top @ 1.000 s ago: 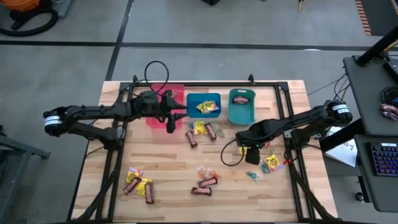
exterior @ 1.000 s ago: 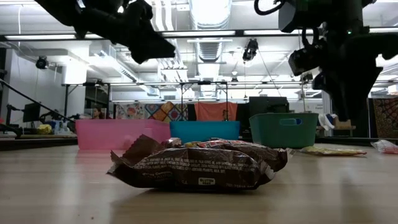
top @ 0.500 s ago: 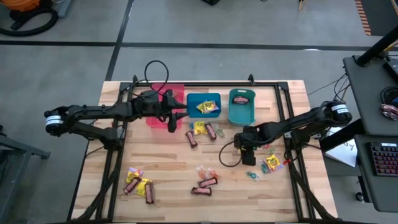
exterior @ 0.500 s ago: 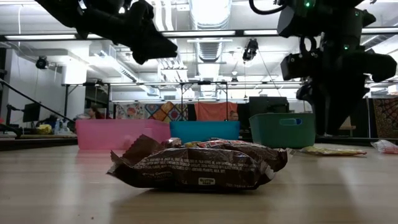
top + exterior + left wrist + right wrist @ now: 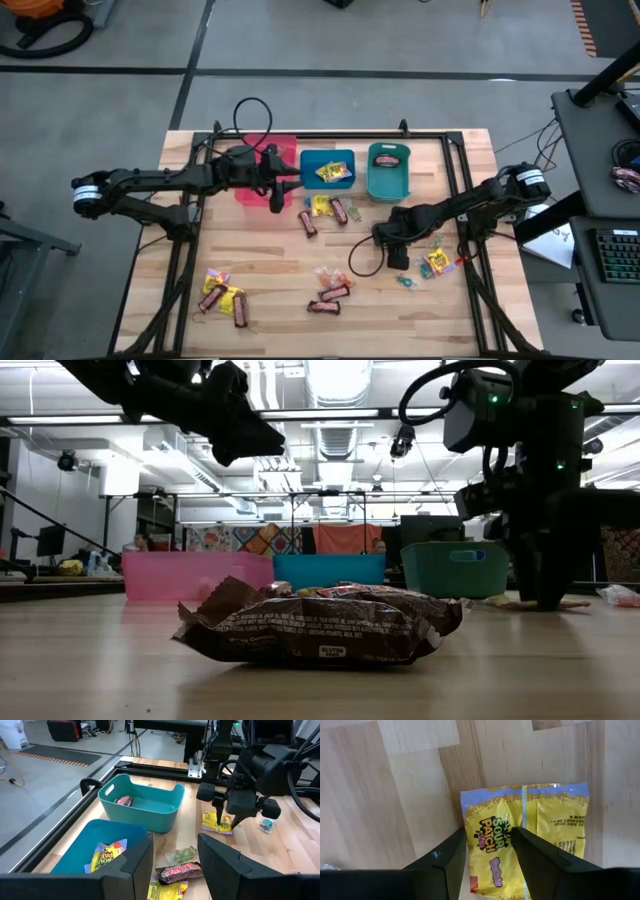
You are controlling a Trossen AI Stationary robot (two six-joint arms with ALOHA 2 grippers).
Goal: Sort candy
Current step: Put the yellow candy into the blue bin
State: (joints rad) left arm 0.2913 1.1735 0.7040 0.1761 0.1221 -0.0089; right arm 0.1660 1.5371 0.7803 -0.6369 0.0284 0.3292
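Observation:
My right gripper (image 5: 392, 250) is open and lowered onto a yellow square packet (image 5: 540, 820) that lies flat on the table near the teal bin (image 5: 388, 186). In the right wrist view its fingers straddle one half of the packet. My left gripper (image 5: 175, 855) is open and holds nothing; it hovers over the pink bin, fingertips at the blue bin's left edge. Other candy lies loose: brown bars and a yellow packet (image 5: 325, 208) in front of the bins, a cluster (image 5: 222, 296) near the left corner, and bars (image 5: 330, 292) at the near middle. My right gripper comes at the yellow packet from above, fingers pointing down. One finger (image 5: 532, 855) stands over the packet's middle and the other (image 5: 447, 857) at its side edge (image 5: 466, 827). The packet lies flat on the table. Whether the fingertips touch it, I cannot tell.
The pink bin (image 5: 285, 148), blue bin and teal bin stand in a row at the far side; the blue one holds a yellow packet (image 5: 330, 172), the teal one a dark bar (image 5: 388, 157). Another yellow packet (image 5: 437, 262) and a small teal sweet (image 5: 405, 282) lie close to my right gripper.
My right gripper has moved a little toward the table's left and come down until its fingers reach the table around the yellow packet.

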